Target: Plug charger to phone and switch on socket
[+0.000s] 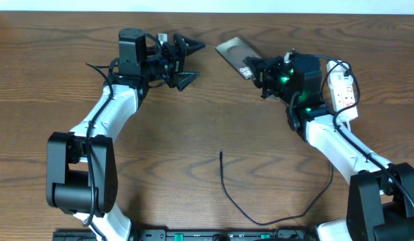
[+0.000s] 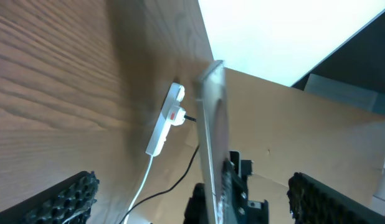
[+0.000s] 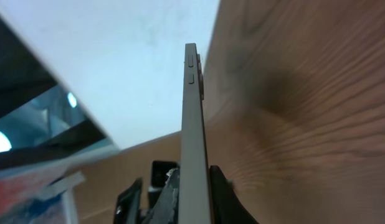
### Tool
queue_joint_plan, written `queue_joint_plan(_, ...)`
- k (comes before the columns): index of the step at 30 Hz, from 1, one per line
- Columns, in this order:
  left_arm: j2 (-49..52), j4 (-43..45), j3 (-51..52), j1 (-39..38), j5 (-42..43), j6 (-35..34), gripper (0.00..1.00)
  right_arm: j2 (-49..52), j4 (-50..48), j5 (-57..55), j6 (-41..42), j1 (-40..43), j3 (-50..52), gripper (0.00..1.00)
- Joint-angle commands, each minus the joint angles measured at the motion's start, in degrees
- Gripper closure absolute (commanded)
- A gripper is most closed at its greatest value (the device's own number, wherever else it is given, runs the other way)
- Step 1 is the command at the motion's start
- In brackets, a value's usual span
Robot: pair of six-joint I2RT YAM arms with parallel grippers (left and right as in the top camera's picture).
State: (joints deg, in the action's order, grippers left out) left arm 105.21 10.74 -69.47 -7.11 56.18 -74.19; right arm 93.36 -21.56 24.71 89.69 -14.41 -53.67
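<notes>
Left gripper (image 1: pixel 191 63): spread wide, empty.
Right gripper (image 1: pixel 250 69): pinching the phone (image 1: pixel 234 49) near the tabletop's far edge.
Charger tip (image 1: pixel 221 156): mid-tabletop, nearer the front edge than both grippers, pointing to the far edge.

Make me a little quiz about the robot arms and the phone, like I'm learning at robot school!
1. True or false: the left gripper is holding the phone.
2. Which one is shut on the phone? A: the left gripper. B: the right gripper.
3. Fill in: the charger has its loose tip lying on the ____.

Key: 1 false, it is open and empty. 2 B. 3 table.
</notes>
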Motion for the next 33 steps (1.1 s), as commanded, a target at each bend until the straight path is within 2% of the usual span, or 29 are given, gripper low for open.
queue_joint_plan(1,-1.16,0.35,-0.15,0.2,-0.79,1.57,0.01,-0.28,-1.88,0.94,2.01,-0.39,-0.85,0.99)
queue_joint_plan(8,-1.16,0.57,-0.15,0.2,-3.37,2.08,0.01,-0.28,-3.13,1.4,4.0,-1.57,-0.85,0.99)
queue_joint_plan(14,-1.16,1.18,-0.15,0.02,-9.86,2.14,0.01,-0.28,-3.13,1.27,14.56,-5.77,-0.85,0.99)
queue_joint_plan(17,-1.16,3.52,-0.15,0.02,-10.4,1.9,0.01,-0.28,-3.23,1.11,17.66,-7.65,-0.85,0.99)
queue_joint_plan(27,-1.16,6.58,-0.15,-2.36,-12.79,-0.7,0.01,-0.28,-7.43,-1.86,18.53,-12.24,-0.85,0.99)
queue_joint_plan(30,-1.16,6.58,-0.15,-3.37,-12.98,-3.39,0.01,-0.28,-9.14,-1.86,18.51,-12.81,-0.85,0.99)
queue_joint_plan(32,-1.16,6.58,-0.15,-3.87,-13.25,-4.61,0.13,-0.28,-9.07,-1.86,18.49,-13.05,-0.85,0.99)
queue_joint_plan(33,-1.16,6.56,-0.15,-4.13,-13.49,-5.03,0.14,-0.28,-9.07,-1.86,18.49,-13.25,-0.85,0.99)
